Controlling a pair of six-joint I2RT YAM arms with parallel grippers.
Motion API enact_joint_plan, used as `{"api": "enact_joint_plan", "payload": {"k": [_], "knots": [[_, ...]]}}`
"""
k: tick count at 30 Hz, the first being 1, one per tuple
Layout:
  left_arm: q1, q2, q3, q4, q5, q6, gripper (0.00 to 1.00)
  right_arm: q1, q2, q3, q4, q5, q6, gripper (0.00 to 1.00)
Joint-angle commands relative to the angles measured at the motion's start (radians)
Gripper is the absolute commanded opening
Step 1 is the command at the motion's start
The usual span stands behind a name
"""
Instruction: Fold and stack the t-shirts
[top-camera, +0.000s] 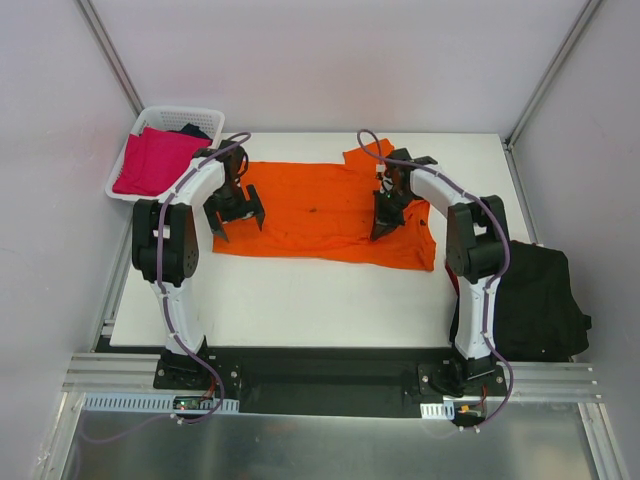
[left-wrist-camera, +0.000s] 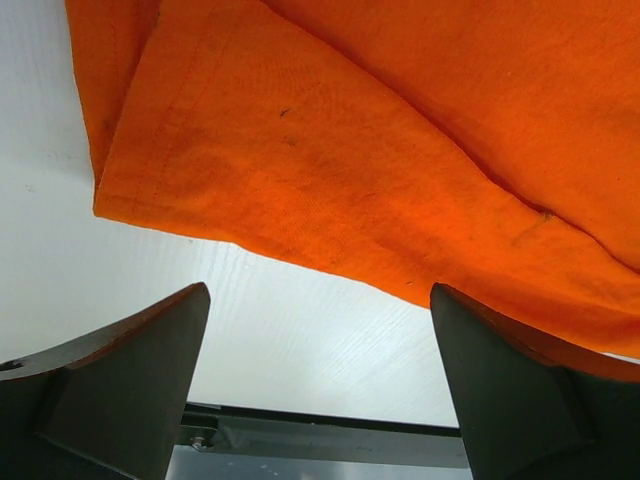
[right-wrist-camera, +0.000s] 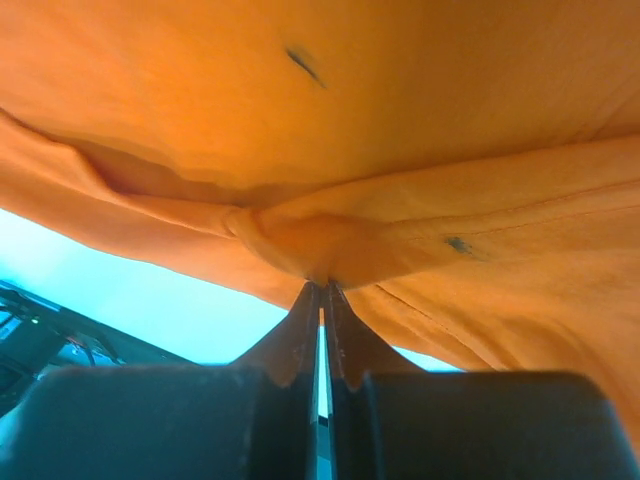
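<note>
Orange t-shirt (top-camera: 320, 205): long axis lies left-right.
Right hand (top-camera: 381, 228): pinching its cloth, toward the right end.
Left hand (top-camera: 240, 222): wide, empty, at the left end.

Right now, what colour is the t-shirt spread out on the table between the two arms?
Bright orange. The t-shirt shows best in the top external view.

The setting was a robotics laboratory cell. A white bench (top-camera: 300, 300) stood enclosed by plain white partition panels (top-camera: 330, 60). The left arm (top-camera: 170, 250) and right arm (top-camera: 470, 240) were bolted beside an aluminium rail (top-camera: 110, 375).
</note>
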Motion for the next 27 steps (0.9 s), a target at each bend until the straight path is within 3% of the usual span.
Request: {"api": "enact_joint_plan", "payload": {"k": [1,10,12,14,16,18,20,27], "knots": [[0.01,-0.036,0.003,-0.027,0.02,-0.032,0.93,-0.023,0.001,0.11,-0.053,0.013,-0.023,0.02],[0.008,-0.058,-0.017,-0.027,0.007,-0.038,0.94,-0.063,0.134,0.276,-0.102,0.021,-0.058,0.02],[0.008,-0.068,-0.033,-0.027,0.004,-0.038,0.94,-0.074,0.161,0.301,-0.107,0.006,-0.054,0.07],[0.008,-0.079,-0.046,-0.027,0.001,-0.038,0.94,-0.079,0.193,0.337,-0.107,-0.008,-0.048,0.15],[0.008,-0.085,-0.058,-0.027,-0.005,-0.036,0.94,-0.079,0.22,0.362,-0.107,-0.02,-0.041,0.43],[0.008,-0.091,-0.064,-0.028,-0.006,-0.035,0.94,-0.08,0.231,0.388,-0.106,-0.03,-0.037,0.59],[0.008,-0.093,-0.063,-0.027,-0.006,-0.035,0.94,-0.085,0.219,0.393,-0.098,-0.024,-0.035,0.65],[0.002,-0.051,-0.012,-0.027,0.017,-0.042,0.94,-0.108,0.063,0.313,-0.09,-0.011,-0.035,0.59]]}}
